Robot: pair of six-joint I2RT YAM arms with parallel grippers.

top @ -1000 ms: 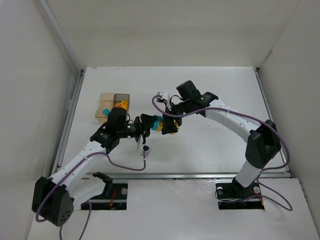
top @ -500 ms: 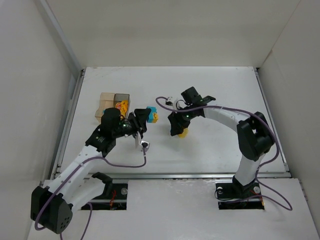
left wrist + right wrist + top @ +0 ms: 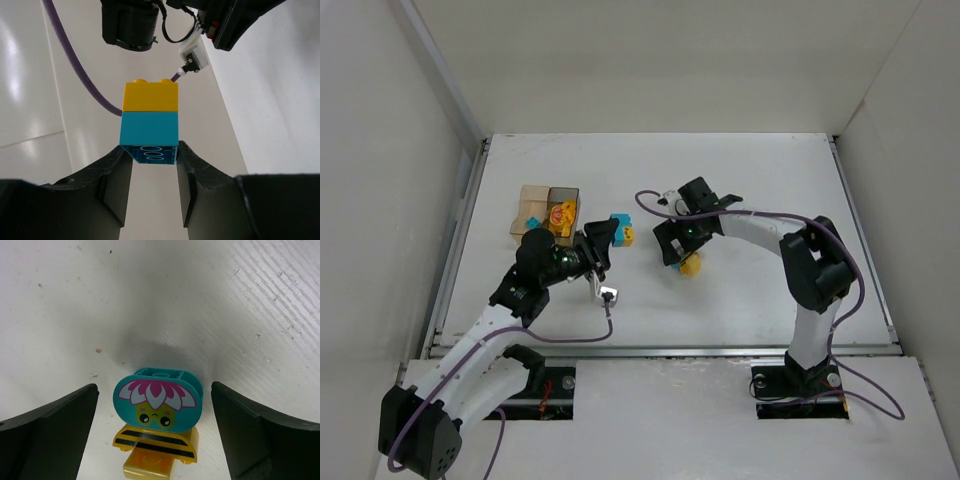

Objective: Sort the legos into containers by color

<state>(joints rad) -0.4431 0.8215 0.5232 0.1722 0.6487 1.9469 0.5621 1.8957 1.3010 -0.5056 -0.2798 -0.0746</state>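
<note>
Nearest the arm bases, a small figure-like lego (image 3: 158, 402) is seen lying on the white table (image 3: 770, 190). It is made up of a rounded teal head, printed with pink petals and a little face, set on a yellow body with black stripes. The piece is flanked by the fingers of the right gripper (image 3: 684, 256), which are spread wide and kept well apart from it on both sides. Nothing is gripped by them.

Slightly farther and to the left, a two-brick stack is clamped by the left gripper (image 3: 148, 156). The cyan brick (image 3: 149, 135) is pinched at its sides between the two narrowly parted fingers, and a yellow brick (image 3: 150, 96) is stuck onto its far end. The stack is pointed out towards the right arm. A purple cable (image 3: 570, 335) is looped below the left arm.

Farther back on the left, the joined containers (image 3: 548, 208) are found on the table, just beside the left wrist. The tan-clear box (image 3: 532, 198) is placed on the outer side and the dark grey box (image 3: 567, 196) next to it. Orange and yellow pieces (image 3: 560, 213) are seen inside the grey one.
</note>
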